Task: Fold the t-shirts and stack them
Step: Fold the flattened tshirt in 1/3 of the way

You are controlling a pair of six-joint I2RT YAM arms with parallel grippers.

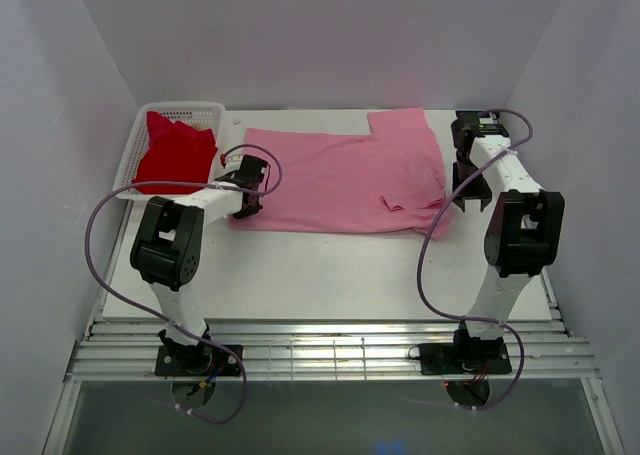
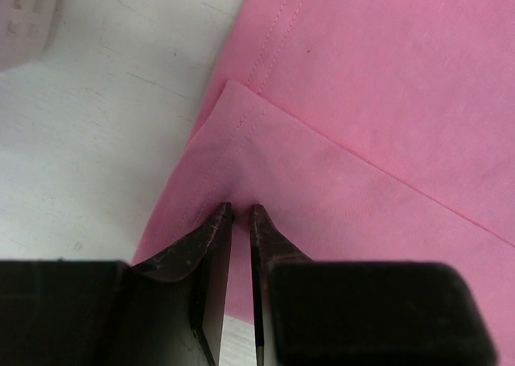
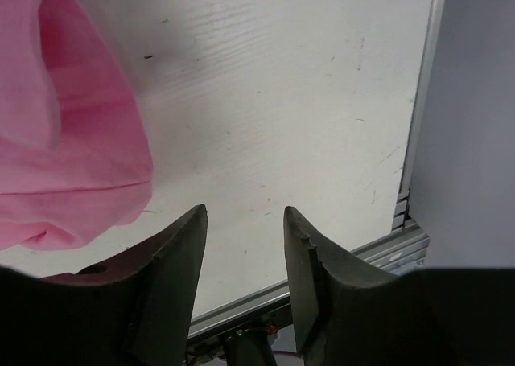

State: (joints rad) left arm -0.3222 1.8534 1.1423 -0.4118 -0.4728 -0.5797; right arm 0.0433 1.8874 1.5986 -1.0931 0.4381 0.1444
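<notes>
The large light pink t-shirt (image 1: pixel 340 175) lies spread flat across the middle of the table, with a sleeve at the back right. My left gripper (image 1: pixel 248 200) is at its front left corner. In the left wrist view the left gripper (image 2: pixel 241 209) has its jaws nearly closed, just over the edge of the pink t-shirt (image 2: pixel 362 125), with a folded-over flap of cloth just ahead. The red t-shirt (image 1: pixel 175 153) lies bunched in the white basket. My right gripper (image 1: pixel 470 190) is open and empty just right of the pink shirt; in its wrist view the right gripper (image 3: pixel 245 213) is over bare table beside the shirt's edge (image 3: pixel 72 157).
The white mesh basket (image 1: pixel 185 107) stands at the back left corner; its corner shows in the left wrist view (image 2: pixel 24 20). The table's right edge and metal rail (image 3: pixel 418 141) run close beside the right gripper, with the enclosure wall behind.
</notes>
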